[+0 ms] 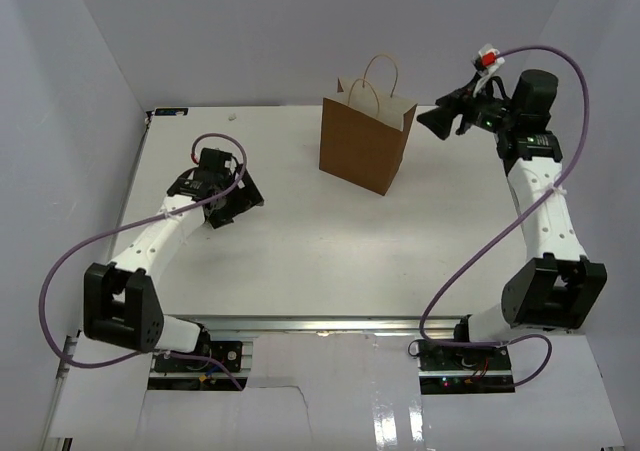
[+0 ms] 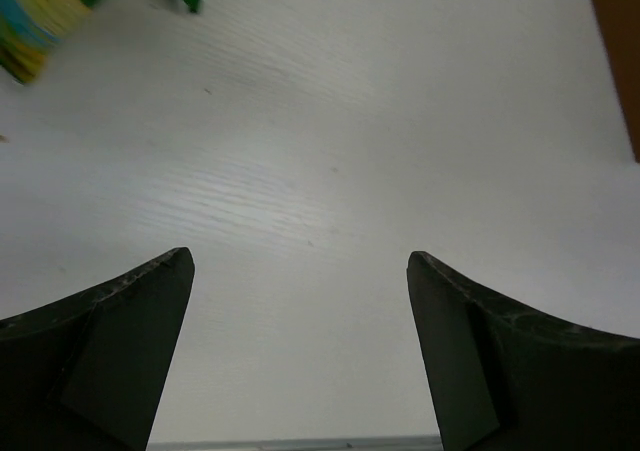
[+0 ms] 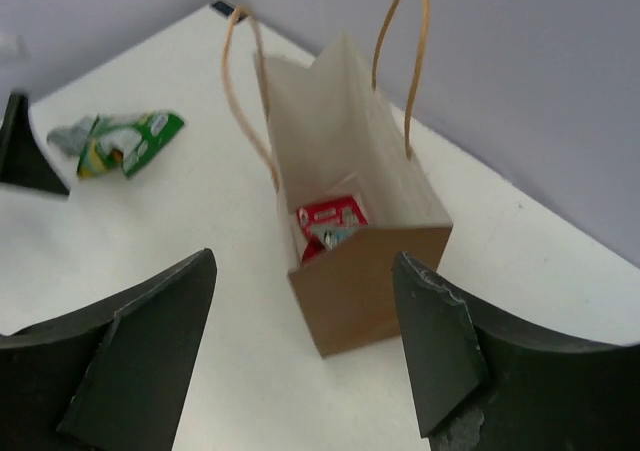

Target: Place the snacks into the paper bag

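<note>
The brown paper bag (image 1: 365,141) stands upright and open at the back middle of the table. In the right wrist view the bag (image 3: 370,281) holds a red snack packet (image 3: 330,218) with a silver-grey one against it. Green and yellow-green packets (image 3: 120,143) lie on the table left of the bag. They show blurred at the top left of the left wrist view (image 2: 40,11). My left gripper (image 1: 240,193) is open and empty, low over the table beside them (image 2: 300,256). My right gripper (image 1: 432,123) is open and empty, raised to the right of the bag (image 3: 305,256).
White walls close in the table on the left, back and right. The bag's edge (image 2: 620,51) shows at the right of the left wrist view. The left gripper's black finger (image 3: 22,151) shows at the far left of the right wrist view.
</note>
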Motion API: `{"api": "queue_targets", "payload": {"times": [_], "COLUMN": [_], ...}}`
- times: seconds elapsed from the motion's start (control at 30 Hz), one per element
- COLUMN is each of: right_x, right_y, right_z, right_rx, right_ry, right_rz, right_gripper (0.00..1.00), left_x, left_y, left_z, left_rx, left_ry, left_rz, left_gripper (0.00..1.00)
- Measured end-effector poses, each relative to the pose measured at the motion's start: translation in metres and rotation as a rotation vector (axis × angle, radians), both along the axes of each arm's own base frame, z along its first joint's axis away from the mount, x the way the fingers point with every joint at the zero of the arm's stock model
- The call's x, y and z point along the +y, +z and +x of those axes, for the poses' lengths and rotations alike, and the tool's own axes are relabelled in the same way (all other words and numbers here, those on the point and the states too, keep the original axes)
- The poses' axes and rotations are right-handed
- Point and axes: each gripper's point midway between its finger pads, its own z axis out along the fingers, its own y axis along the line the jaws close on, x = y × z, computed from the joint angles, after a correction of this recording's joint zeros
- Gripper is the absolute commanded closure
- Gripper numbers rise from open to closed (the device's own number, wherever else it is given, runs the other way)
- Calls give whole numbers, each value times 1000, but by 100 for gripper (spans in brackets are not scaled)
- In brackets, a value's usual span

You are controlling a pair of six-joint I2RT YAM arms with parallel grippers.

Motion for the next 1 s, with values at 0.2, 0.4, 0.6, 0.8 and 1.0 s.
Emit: {"api": "queue_targets", "payload": {"times": [0.2, 0.4, 0.6, 0.8, 1.0], "right_x": [-5, 2, 2, 3, 5], "right_y": [-50, -120, -136, -138, -140], "right_z": [-78, -140, -160, -164, -168], "right_rx": [17, 128, 143, 137, 142], "right_ry": [145, 221, 235, 243, 263], "right_rz": [-108, -150, -163, -166, -152], "right_gripper": [22, 22, 22, 22, 22], "left_x": [51, 66, 87, 95, 94], "left_y": [-17, -20, -47, -89, -85], "left_z": [46, 93, 107, 109, 116], "left_rx": [34, -17, 22, 121, 103], "left_ry": [-7, -203, -328, -396, -397], "left_rz": [287, 519, 685, 720, 723], "left_gripper": [12, 17, 18, 28, 64]}}
